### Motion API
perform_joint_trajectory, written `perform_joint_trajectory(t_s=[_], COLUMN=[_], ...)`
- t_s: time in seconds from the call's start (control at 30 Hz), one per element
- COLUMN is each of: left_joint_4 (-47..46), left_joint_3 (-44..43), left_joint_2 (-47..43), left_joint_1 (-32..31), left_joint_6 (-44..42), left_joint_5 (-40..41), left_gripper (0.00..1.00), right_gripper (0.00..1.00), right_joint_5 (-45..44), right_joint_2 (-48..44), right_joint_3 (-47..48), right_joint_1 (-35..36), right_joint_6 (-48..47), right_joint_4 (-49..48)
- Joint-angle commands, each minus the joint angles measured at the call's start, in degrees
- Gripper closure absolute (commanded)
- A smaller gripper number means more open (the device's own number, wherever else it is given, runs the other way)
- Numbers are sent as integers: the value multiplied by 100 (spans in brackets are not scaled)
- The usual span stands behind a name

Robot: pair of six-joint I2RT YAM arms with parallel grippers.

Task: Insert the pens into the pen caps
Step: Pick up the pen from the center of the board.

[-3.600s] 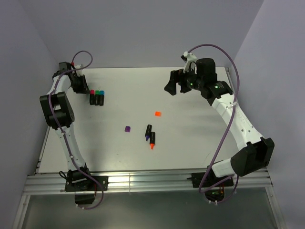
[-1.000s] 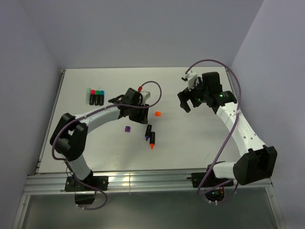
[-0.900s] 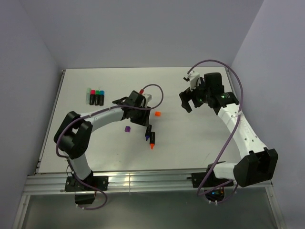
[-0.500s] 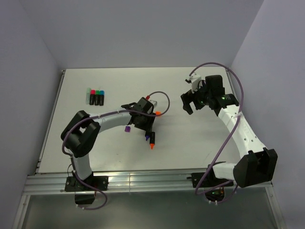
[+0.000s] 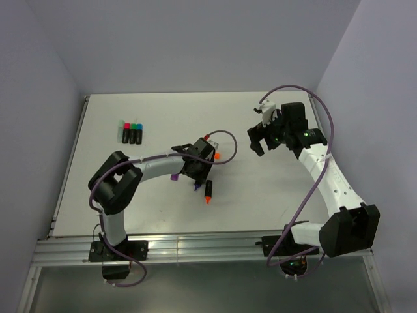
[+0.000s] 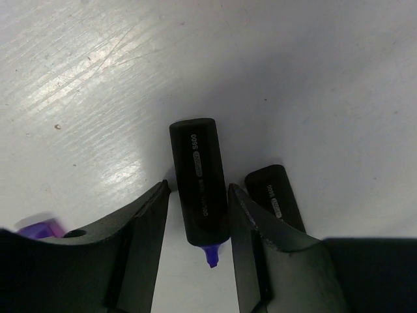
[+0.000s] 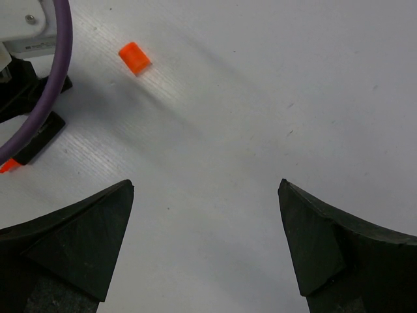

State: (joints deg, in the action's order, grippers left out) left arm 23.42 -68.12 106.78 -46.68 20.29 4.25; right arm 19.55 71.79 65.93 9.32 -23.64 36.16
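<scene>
Grasp: left gripper (image 6: pixel 199 188) closing on purple pen (image 6: pixel 195 150) | right gripper (image 7: pixel 206 184) spread wide | orange cap (image 7: pixel 135 58) empty

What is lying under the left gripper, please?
A purple-tipped pen lies on the table between the fingers of the left gripper; from above only its tip shows.

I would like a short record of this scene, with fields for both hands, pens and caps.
left hand: fingers either side of the purple pen; grip unclear
right hand: open, above the table
orange pen: lying beside the purple pen
loose caps: purple cap, orange cap
capped pens: three, far left
</scene>
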Motion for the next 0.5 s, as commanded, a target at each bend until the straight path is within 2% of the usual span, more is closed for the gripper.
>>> perform_joint_trajectory(t_s=[0.0,0.2,0.3,0.33,0.43,0.47], left_joint_4=[531,892,919,927,919,901], left_joint_3=[-184,-220,-184,-210,-377,-413], left_joint_2=[263,475,466,449,291,212], left_joint_1=[-52,-96,-105,-114,-114,-122], left_joint_6=[-412,-843,-1045,-1141,-1526,-1668], left_joint_5=[339,331,217,216,391,488], left_gripper=[53,68,79,89,99,100], right_gripper=[0,0,0,0,0,0], right_joint_5=[84,330,409,435,471,462], right_joint_2=[-165,-139,-156,-174,-262,-314], right_joint_3=[-37,-45,-89,-98,-124,-133], right_joint_1=[-62,-62,-62,-62,-71,-62], right_joint_6=[70,316,360,369,404,430], right_joint_4=[-180,-188,-188,-180,-241,-259])
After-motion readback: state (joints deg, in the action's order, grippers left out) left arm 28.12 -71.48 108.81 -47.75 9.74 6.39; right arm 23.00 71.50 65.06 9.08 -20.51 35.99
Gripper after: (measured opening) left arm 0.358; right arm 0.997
